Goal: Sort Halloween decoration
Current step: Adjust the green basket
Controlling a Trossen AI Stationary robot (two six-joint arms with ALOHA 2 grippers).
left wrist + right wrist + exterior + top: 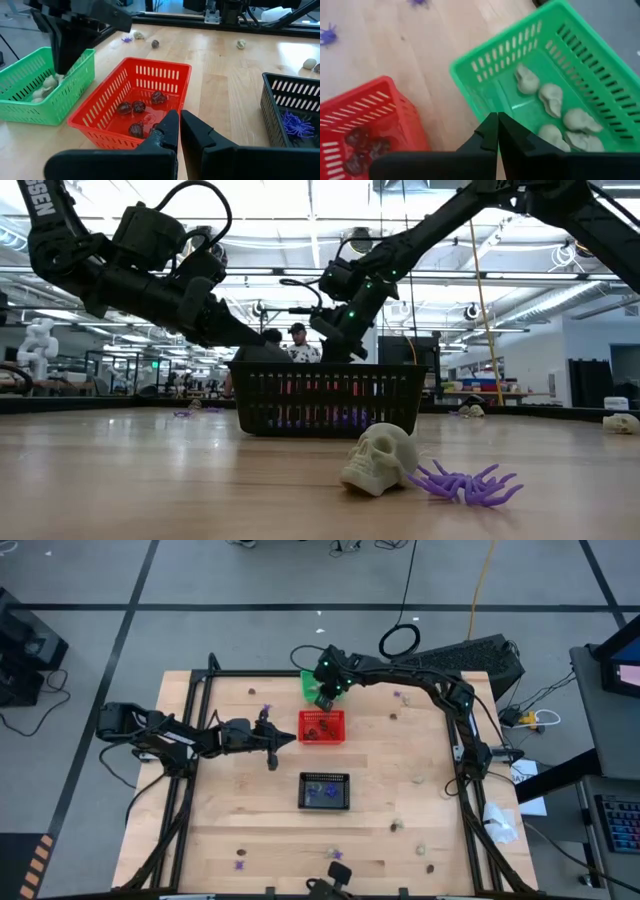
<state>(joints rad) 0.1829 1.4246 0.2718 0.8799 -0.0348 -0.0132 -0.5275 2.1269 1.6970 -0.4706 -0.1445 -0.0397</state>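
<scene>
Pale, fine-grained wooden planks make up the table top, framed by dark rails. On it stand three rectangular plastic mesh baskets with slotted walls. The green basket holds cream skulls, lumpy and matte; five show in the right wrist view. The red basket, just beside it, holds dark brown rounded trinkets; five can be made out in the left wrist view. The black basket stands apart, nearer the table's front, with spiky purple spiders inside, their number unclear.

More decorations lie loose on the wood. Close to the low camera a cream skull touches a purple spider with thin curled legs. Other small cream, brown and purple pieces are scattered toward the table's edges, too small to count surely.

Both arms are dark and jointed. The right gripper hangs over the near wall of the green basket, its two fingers pressed together with nothing between them. The left gripper hovers just beside the red basket, on the side its arm reaches from, fingers likewise pressed together and empty.

Grey floor tiles with dark seams surround the table, with cables trailing across them. Beyond, the low view shows a bright workshop with ceiling lights, shelving and two people standing behind the baskets.
</scene>
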